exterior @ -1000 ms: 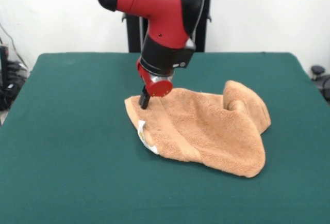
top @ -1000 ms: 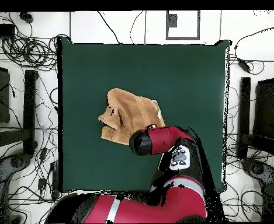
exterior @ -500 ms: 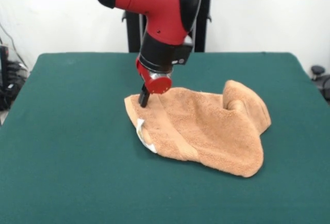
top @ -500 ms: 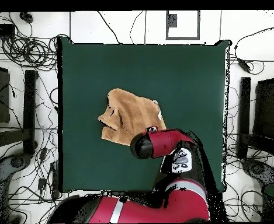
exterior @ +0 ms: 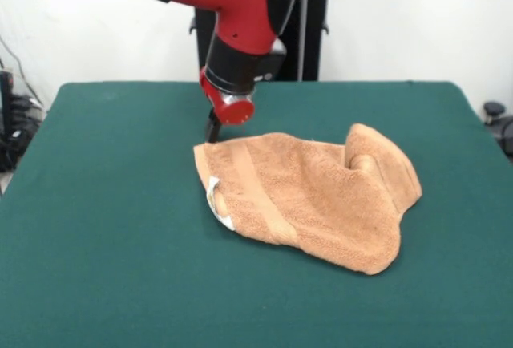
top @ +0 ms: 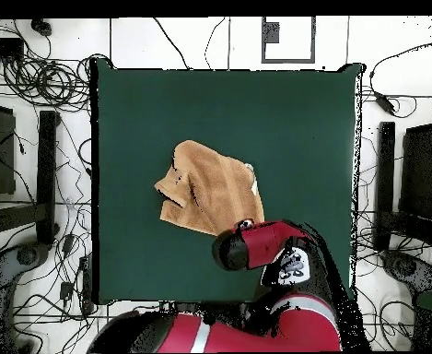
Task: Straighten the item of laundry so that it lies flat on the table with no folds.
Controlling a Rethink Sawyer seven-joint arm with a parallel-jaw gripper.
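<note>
My fingers (exterior: 212,131) have slid level over the towel (exterior: 309,200), now at its 10 o'clock corner; whether released, I cannot tell. Towel lies mid-surface (exterior: 104,228), its 3 o'clock end still bunched; straightening unfinished.

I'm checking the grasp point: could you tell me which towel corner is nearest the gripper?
The flat far corner of the towel, just above the white tag, directly under the gripper; the humped corner lies opposite.

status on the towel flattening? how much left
Partly done. The towel lies mostly spread near its tag, but one end is bunched into a raised fold. The gripper sits at the towel's far corner; grip unclear. Left: pull out that fold so it lies flat on the table.
</note>
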